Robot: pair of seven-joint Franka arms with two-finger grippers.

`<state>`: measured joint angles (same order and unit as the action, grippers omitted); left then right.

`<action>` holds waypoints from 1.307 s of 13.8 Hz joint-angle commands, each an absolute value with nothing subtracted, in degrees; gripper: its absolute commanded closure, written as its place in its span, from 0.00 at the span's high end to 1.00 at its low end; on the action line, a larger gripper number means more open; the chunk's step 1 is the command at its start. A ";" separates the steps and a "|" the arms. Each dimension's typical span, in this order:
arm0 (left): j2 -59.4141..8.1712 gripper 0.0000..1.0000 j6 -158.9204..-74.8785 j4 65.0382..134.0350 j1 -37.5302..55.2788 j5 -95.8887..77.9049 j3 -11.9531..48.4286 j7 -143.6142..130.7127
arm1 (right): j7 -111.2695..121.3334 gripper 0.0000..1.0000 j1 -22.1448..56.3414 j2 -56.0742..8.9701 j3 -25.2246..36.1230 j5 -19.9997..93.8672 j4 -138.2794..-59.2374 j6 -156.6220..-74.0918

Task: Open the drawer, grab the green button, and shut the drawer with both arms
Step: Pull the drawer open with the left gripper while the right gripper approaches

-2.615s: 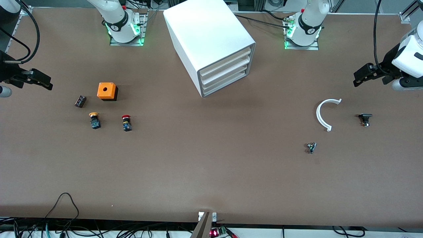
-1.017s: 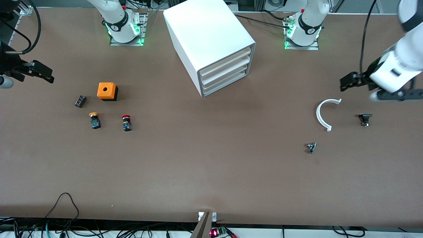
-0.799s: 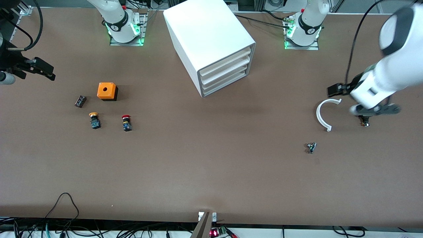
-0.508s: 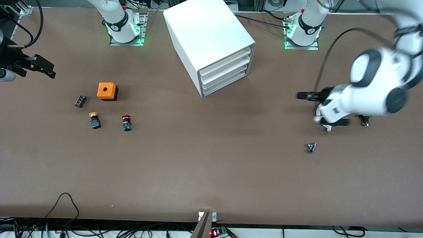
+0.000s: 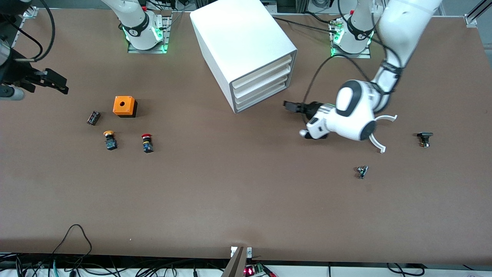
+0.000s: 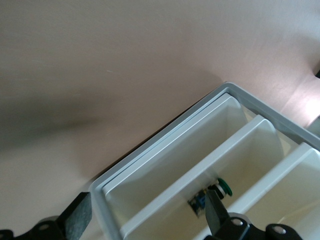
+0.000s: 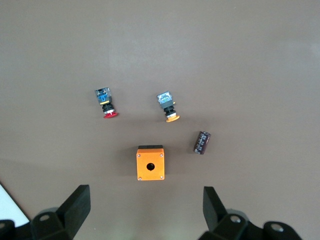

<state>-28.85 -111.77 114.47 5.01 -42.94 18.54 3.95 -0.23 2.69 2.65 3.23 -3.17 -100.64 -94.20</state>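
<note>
Nearest the front camera, toward the left arm's end of the surface [image 5: 238,200], a small dark metal part [image 5: 362,171] is lying alone. A little farther off, a black part [image 5: 424,138] is sitting near the surface's edge, and a white curved piece [image 5: 378,143] is lying partly hidden under the left arm.

Toward the right arm's end, the yellow-capped button [image 5: 110,140] and the red-capped button [image 5: 147,143] are standing beside each other but apart. Farther from the camera than those two are a small dark cylinder [image 5: 93,117] and the orange box [image 5: 124,106] with a hole in its top.

The left end effector [image 5: 294,106] is hanging just in front of the cabinet [image 5: 242,46], fingers [image 6: 80,217] spread wide and holding nothing. In the left wrist view the cabinet's trays are showing. The button [image 6: 220,189] is lying in one tray, green cap on a dark body — which tray is hard to tell from this angle. In the front view the drawer [image 5: 265,99], bottommost of the stack, is sitting shut and flush with the ones above it.

The right end effector [image 5: 57,82] is waiting in the air at the right arm's end of the surface, over bare surface near the edge, jaws wide apart and empty.
</note>
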 commanded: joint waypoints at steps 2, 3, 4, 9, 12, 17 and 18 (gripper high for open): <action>-31.38 0.99 -114.08 119.08 6.50 -53.94 19.86 12.30 | -0.26 1.00 6.58 -0.70 2.72 -3.08 -100.81 -95.00; -31.46 0.99 -114.08 119.96 6.50 -55.62 21.26 12.30 | -0.26 1.00 7.20 -1.49 2.72 -3.08 -100.81 -95.44; -31.64 0.99 -114.08 120.67 6.50 -56.07 21.88 12.30 | -0.35 1.00 7.56 -2.02 2.72 -3.08 -100.81 -95.88; -31.55 0.43 -114.87 121.99 6.68 -56.07 23.20 12.57 | -0.97 1.00 8.96 -4.83 2.64 -2.81 -100.11 -96.59; -31.55 0.00 -116.88 123.66 6.68 -55.90 23.12 12.48 | -1.05 1.00 10.10 -7.55 2.64 -0.36 -97.75 -97.12; -29.10 0.00 -117.60 122.88 4.93 -55.11 19.01 12.39 | -0.18 1.00 13.79 -12.82 2.64 1.93 -92.20 -97.12; -28.74 0.00 -117.68 121.39 4.40 -55.11 16.72 12.39 | -0.18 1.00 15.02 -13.53 2.64 2.11 -92.02 -97.73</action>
<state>-31.16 -116.28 121.57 6.11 -54.79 21.05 12.29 -0.25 12.68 -11.09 2.33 1.24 -94.73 -97.87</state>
